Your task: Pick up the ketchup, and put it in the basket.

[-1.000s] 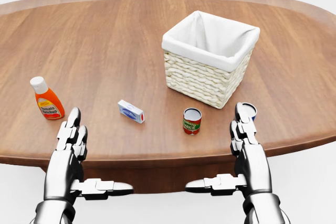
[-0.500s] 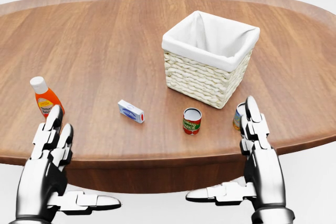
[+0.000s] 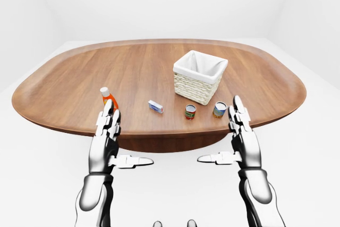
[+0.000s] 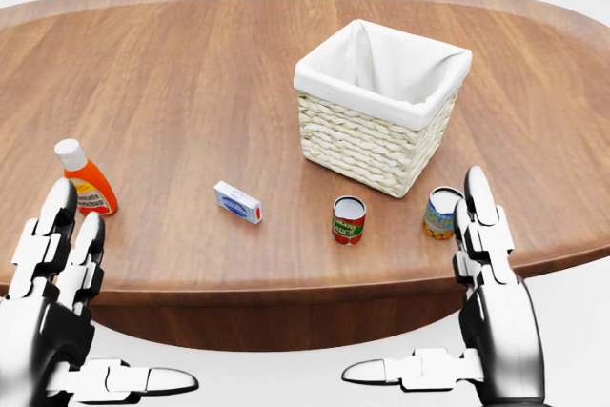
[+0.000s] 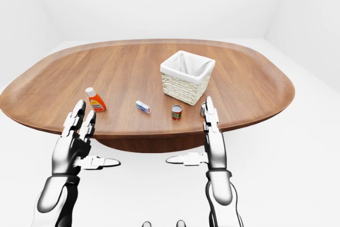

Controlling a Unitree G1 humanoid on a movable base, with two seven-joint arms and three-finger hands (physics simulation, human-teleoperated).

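The left hand point(image 4: 57, 274) has slid out toward the left side of the head view, and it sits lower in the picture than it did a second ago. Its fingers are spread apart and hold nothing. The ketchup point(image 4: 84, 178) stands up on the table point(image 4: 191, 73), just above and a bit right of the left fingertips point(image 4: 59, 199). They look near it but not touching. This seems to be the reach for the bottle, and the grab is not done yet.

The right hand point(image 4: 491, 283) has moved a little to the right too. Its fingers are also apart and empty. That move uncovers a small can point(image 4: 441, 213), just left of its top finger. A red can point(image 4: 349, 219) stands farther left, and a little box point(image 4: 237, 202) lies between the two hands. The basket point(image 4: 381, 107) is up past the right hand, well away from the ketchup. Nothing shows inside it, though its floor is hidden.

Both arms are cut off at the bottom of the head view. In the left-eye view the left hand hides the lower part of the bottle. The words on the labels of the bottle and the red can are big enough to read.
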